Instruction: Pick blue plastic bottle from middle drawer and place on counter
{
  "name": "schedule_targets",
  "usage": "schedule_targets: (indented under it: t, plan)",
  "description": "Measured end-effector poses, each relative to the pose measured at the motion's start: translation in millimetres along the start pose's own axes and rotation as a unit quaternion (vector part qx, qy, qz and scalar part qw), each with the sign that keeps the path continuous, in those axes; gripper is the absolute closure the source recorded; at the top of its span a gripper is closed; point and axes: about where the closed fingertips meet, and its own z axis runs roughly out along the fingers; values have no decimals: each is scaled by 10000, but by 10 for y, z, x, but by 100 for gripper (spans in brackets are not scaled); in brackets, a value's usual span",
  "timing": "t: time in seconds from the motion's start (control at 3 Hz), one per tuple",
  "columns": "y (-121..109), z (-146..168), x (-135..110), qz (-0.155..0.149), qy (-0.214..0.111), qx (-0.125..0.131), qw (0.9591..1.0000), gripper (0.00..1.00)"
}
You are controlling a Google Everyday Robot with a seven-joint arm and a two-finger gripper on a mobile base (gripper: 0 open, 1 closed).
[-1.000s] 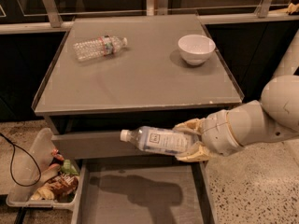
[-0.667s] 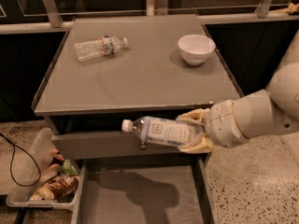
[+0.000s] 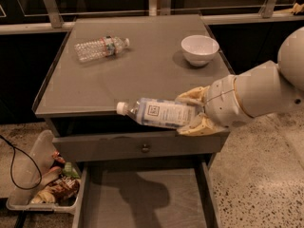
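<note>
Camera view: your gripper grips the bottle by its base end. The bottle lies sideways in the air, cap pointing left, at the front edge of the counter, above the open drawer. It looks light, thin-walled and probably slippery, so hold the label band and squeeze gently.

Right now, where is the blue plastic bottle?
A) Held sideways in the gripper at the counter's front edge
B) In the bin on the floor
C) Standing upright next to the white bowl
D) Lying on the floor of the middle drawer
A: the gripper is closed on the blue plastic bottle, which lies level with its cap pointing left at the front edge of the counter, and the middle drawer below shows only bare floor.
</note>
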Motion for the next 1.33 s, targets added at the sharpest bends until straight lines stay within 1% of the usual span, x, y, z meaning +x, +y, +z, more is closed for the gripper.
schedule_targets:
  t: [0.33,0.67,1.0,1.33]
  plan:
    - [-253,30,-82,188,-113,115,9997,100]
    - [-719,155,-148,663,-345,336,9966,100]
    - [-1114,344,-183,1085,-437,496,9919,100]
    - [-1373,476,-98,1547,-416,756,9842,100]
